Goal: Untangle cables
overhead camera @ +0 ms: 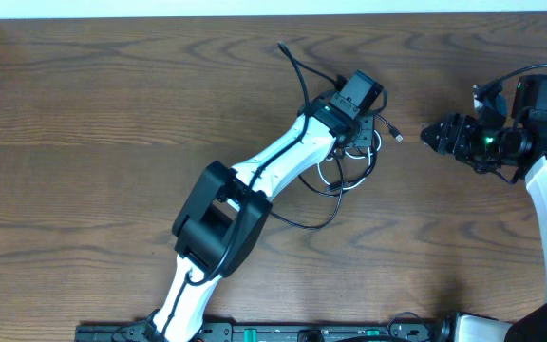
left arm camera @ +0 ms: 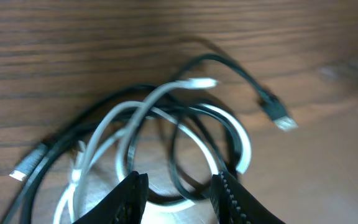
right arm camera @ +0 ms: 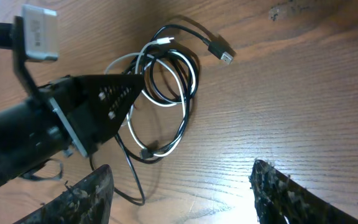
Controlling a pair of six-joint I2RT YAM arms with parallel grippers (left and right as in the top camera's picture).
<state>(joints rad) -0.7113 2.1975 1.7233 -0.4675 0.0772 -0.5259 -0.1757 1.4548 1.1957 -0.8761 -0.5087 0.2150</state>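
The left gripper sits low over the tangle of cables near the middle of the wooden table. Its jaws stand apart and straddle the overlapping loops without clamping anything. In the left wrist view a white cable curls in rings between and just ahead of the fingers, and a black cable threads through those rings. From overhead, one black strand loops out toward the near side.

To the right of the knot, the black cable's free end lies clear on the wood and finishes in a USB plug. That tail runs roughly left to right and points away from the tangle toward the other arm.

The right gripper hovers further right with its jaws spread wide and nothing between them. It is near the plug but not touching it.

The left arm is on the knot itself, while the right is the nearer one to the loose plug end. A pull rightward along that tail looks like the natural way to draw it out.
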